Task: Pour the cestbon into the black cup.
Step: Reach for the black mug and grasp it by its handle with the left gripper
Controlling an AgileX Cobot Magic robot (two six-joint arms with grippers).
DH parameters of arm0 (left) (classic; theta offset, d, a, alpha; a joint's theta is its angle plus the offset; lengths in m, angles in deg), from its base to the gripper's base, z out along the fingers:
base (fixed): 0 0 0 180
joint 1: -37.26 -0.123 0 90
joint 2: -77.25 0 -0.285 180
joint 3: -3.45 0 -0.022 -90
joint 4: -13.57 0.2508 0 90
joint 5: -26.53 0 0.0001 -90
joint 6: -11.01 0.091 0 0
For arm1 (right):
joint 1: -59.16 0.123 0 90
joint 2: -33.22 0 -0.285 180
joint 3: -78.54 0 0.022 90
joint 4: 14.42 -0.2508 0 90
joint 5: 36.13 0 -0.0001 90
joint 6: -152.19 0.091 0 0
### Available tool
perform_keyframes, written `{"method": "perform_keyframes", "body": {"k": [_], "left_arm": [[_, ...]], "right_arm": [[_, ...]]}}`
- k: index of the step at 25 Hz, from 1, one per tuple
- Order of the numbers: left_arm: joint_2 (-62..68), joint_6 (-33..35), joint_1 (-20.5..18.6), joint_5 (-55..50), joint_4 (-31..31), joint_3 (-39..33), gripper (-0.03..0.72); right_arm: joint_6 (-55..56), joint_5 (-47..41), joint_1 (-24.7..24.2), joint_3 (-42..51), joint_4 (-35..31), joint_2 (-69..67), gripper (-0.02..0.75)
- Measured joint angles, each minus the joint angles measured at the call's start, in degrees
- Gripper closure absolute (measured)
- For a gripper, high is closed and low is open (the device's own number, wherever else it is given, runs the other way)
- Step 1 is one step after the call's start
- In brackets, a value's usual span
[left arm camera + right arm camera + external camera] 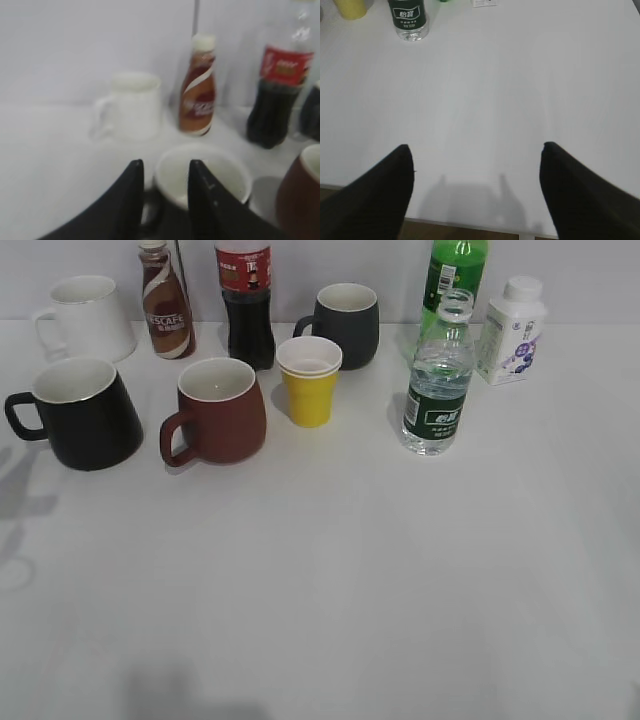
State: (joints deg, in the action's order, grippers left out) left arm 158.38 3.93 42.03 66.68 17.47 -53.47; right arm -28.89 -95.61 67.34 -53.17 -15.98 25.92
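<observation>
The cestbon [436, 390], a clear bottle with a dark green label, stands upright right of centre; it also shows at the top left of the right wrist view [409, 17]. The black cup [85, 415] stands at the left with its handle pointing left. In the left wrist view its white inside [200, 175] lies just behind my left gripper [165, 167], whose fingers are apart with nothing held. My right gripper [477, 150] is wide open and empty above the table's near edge, far from the bottle. Neither gripper shows in the exterior view.
A brown-red mug [220, 410] and yellow cup [310, 380] stand between the black cup and the cestbon. Behind are a white mug [85, 320], Nescafe bottle [165, 305], cola bottle [247, 305], dark grey mug [345, 325], green soda bottle [455, 270] and milk bottle [512, 332].
</observation>
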Motion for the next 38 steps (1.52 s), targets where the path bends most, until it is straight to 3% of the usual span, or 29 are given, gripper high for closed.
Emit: {"method": "perform_keyframes", "body": {"k": [4,9,15,22,32,38], "left_arm": [[7.29,2.37,-0.02,15.43,-7.87,-7.59,0.449],[17.07,3.37,-0.07,28.02,-8.93,-9.08,0.448],[29.16,3.41,-0.07,28.78,-10.43,-8.23,0.437],[35.2,3.41,-0.07,28.83,-9.83,-1.18,0.328],[35.39,3.41,-2.05,28.15,-10.36,5.38,0.321],[35.62,3.41,-3.82,23.41,-6.37,8.79,0.321]], "right_arm": [[0.0,0.0,0.0,0.0,0.0,0.0,0.148],[0.0,0.0,0.0,0.0,-0.01,0.0,0.148],[0.0,0.0,0.0,0.0,-0.06,0.0,0.148],[0.0,0.0,0.0,0.0,-0.77,0.0,0.148],[0.0,0.0,0.0,0.0,-2.42,0.0,0.148],[0.0,0.0,0.0,0.0,-2.57,0.0,0.148]]}}
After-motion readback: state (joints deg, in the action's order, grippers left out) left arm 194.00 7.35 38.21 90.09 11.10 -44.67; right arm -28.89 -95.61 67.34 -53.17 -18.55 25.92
